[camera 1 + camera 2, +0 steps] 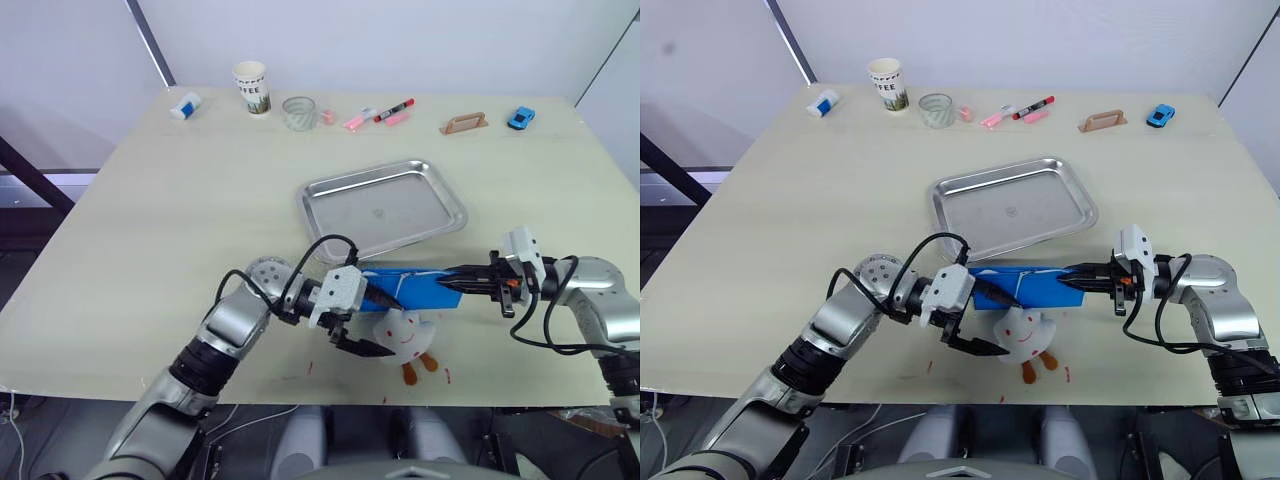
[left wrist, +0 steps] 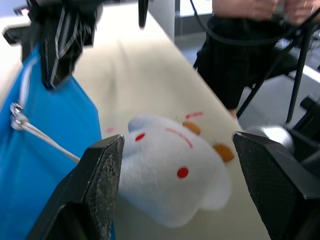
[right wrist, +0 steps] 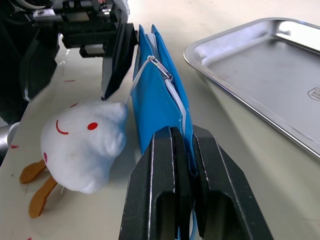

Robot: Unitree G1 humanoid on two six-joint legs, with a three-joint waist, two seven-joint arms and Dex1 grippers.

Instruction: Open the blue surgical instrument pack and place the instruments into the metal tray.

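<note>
Step in hand: opening the pack; no tools out yet.

- Blue pack (image 3: pixel 161 105), one: near the front edge of the bench (image 1: pixel 180 200), just in front of the tray, stood on its long edge and not yet unfolded. A white cord with a metal pull runs along its top edge.
- Right claw (image 3: pixel 181 150), one: fingers pressed together, pinching the near end of the pack.
- Left claw (image 2: pixel 175 165), one: fingers spread wide, holding nothing, at the pack's other end, above the plush toy.
- Metal tray (image 1: pixel 330 195), one: mid-bench, nothing in it.
- Surgical tools: none visible; judged to be inside the pack.
- White plush toy (image 1: pixel 400 335), one: touching the pack's front side.
- Far edge: paper cup (image 1: pixel 251 87), one; glass (image 1: pixel 299 112), one.

Next move, as judged: left claw must close on the plush toy while the right claw steadies the pack.
</note>
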